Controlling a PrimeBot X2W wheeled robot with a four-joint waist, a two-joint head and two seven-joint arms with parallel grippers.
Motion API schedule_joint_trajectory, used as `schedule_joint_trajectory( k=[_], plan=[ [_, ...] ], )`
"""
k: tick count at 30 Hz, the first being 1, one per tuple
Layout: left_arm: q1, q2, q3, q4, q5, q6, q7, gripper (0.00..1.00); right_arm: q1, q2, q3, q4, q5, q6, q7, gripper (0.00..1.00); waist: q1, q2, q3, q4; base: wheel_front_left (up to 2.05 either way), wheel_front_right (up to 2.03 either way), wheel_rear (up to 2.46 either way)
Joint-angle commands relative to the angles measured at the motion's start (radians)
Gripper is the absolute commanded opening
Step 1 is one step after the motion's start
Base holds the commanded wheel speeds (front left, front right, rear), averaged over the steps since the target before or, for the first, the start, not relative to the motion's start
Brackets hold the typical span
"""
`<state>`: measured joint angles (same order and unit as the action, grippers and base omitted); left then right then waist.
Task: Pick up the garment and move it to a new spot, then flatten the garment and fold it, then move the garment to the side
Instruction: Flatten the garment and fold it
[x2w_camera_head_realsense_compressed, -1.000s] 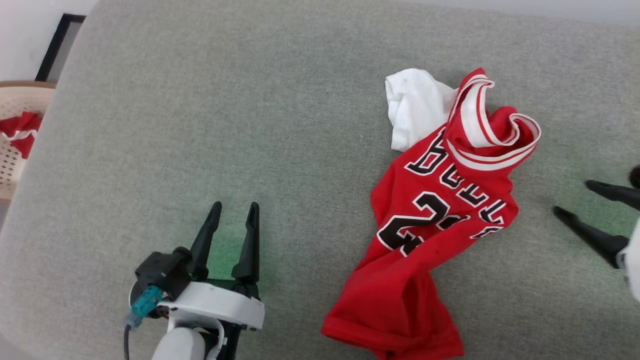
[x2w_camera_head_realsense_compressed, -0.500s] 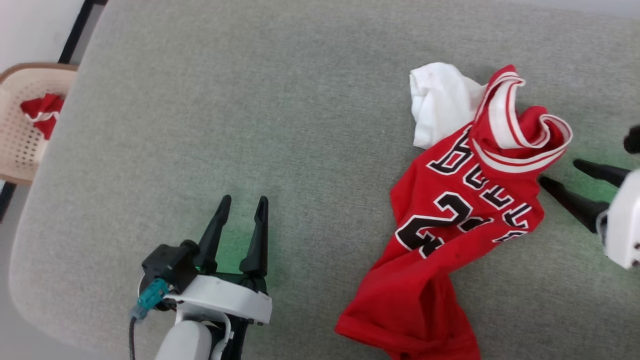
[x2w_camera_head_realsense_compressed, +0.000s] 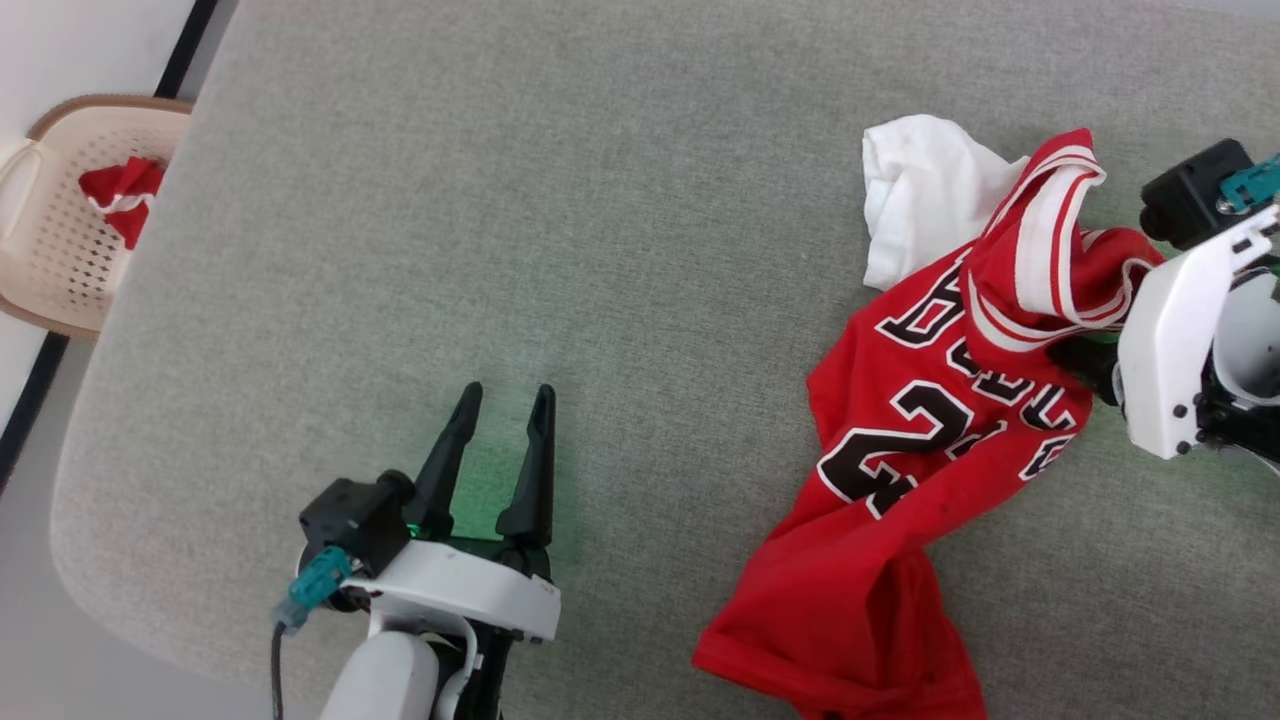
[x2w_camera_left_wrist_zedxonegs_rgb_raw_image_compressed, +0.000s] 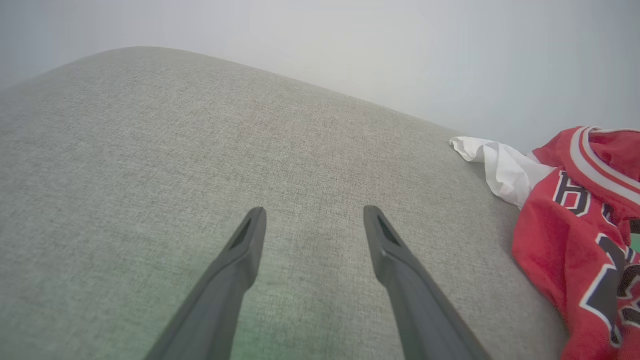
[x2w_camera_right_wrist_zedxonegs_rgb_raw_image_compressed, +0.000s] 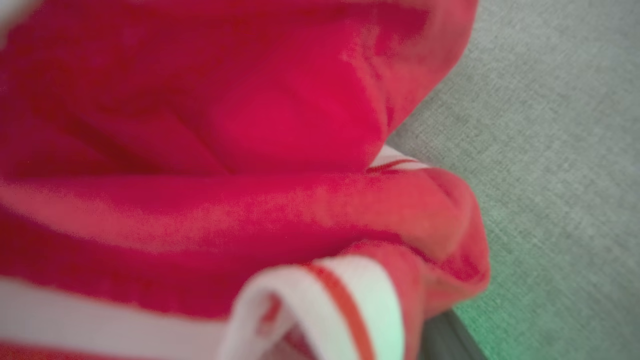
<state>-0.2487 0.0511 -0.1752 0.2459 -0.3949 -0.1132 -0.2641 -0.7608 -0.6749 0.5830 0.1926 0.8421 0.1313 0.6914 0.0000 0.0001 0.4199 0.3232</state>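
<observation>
Red jersey cloth lies in a crumpled heap on the right half of a grey woven surface (x2w_camera_head_realsense_compressed: 600, 200), where a two-armed robot is poised to lift it. The garment (x2w_camera_head_realsense_compressed: 930, 430) rests face up with its black-and-white lettering and number creased. One white sleeve (x2w_camera_head_realsense_compressed: 920, 210) is bunched at the far end, the striped collar trim (x2w_camera_head_realsense_compressed: 1050, 230) stands in a loose curl, and the hem trails toward the near edge.

The right hand (x2w_camera_head_realsense_compressed: 1078, 358) sits at the collar end against the cloth, spread wide and not pinched on anything. Its wrist camera looks at close range into red folds and striped trim, with one dark finger (x2w_camera_right_wrist_zedxonegs_rgb_raw_image_compressed: 445, 342) showing beneath. The left hand (x2w_camera_head_realsense_compressed: 507, 392) hovers over bare fabric well apart from the shirt, also parted and empty.

The shirt looks light, thin and wholly limp, likely to sag and drag once raised. Its smooth body panels may slip, so the thicker ribbed trim at collar or shoulder seems the surer place to pinch.

At far left, off the surface, a beige perforated basket (x2w_camera_head_realsense_compressed: 60, 250) holds a small red-white bundle (x2w_camera_head_realsense_compressed: 120, 190).
</observation>
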Motion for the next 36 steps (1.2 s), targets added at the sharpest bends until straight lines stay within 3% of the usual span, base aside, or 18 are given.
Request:
schedule_joint_trajectory(
  k=[1, 4, 11, 18, 23, 27, 32, 36],
  plan=[
    [-0.009, 0.0, 0.002, 0.001, -0.009, 0.008, 0.0, 1.0, -0.001, 0.017, 0.023, 0.02, -0.006, -0.001, -0.007, 0.0, 0.0, -0.0001, -0.001, 0.004, 0.0, 0.0, 0.0],
    [0.001, 0.0, 0.009, 0.002, -0.006, 0.009, 0.0, 1.0, -0.002, 0.008, 0.026, 0.025, -0.009, -0.001, -0.049, 0.0, 0.0, -0.0001, -0.012, 0.002, 0.0, 0.0, 0.0],
    [0.027, 0.0, 0.044, -0.002, 0.014, 0.013, 0.0, 1.0, 0.051, -0.077, -0.05, -0.025, -0.047, -0.001, -0.156, 0.0, 0.0, -0.0001, -0.044, -0.045, 0.0, 0.0, 0.0],
    [0.027, 0.0, 0.06, -0.01, 0.037, 0.006, 0.0, 1.0, 0.13, -0.183, -0.167, -0.12, -0.127, -0.001, -0.144, 0.0, 0.0, -0.0001, -0.059, -0.089, 0.0, 0.0, 0.0],
    [0.029, 0.0, 0.063, -0.01, 0.037, 0.001, 0.0, 1.0, 0.173, -0.212, -0.24, -0.188, -0.199, -0.001, -0.137, 0.0, 0.0, -0.0001, -0.063, -0.097, 0.0, 0.0, 0.0],
    [0.038, 0.0, 0.056, 0.001, 0.038, 0.0, 0.0, 1.0, 0.19, -0.148, -0.256, -0.301, -0.226, -0.001, -0.155, 0.0, 0.0, -0.0001, -0.066, -0.099, 0.0, 0.0, 0.0],
    [0.028, 0.0, 0.044, 0.01, 0.041, -0.003, 0.0, 1.0, 0.157, -0.049, -0.136, -0.424, -0.234, -0.001, -0.128, 0.0, 0.0, -0.0001, -0.066, -0.083, 0.0, 0.0, 0.0],
    [0.022, 0.0, 0.042, 0.01, 0.036, -0.006, 0.0, 1.0, 0.147, 0.016, -0.03, -0.431, -0.213, -0.001, -0.098, 0.0, 0.0, -0.0001, -0.061, -0.063, 0.0, 0.0, 0.0]
  ],
)
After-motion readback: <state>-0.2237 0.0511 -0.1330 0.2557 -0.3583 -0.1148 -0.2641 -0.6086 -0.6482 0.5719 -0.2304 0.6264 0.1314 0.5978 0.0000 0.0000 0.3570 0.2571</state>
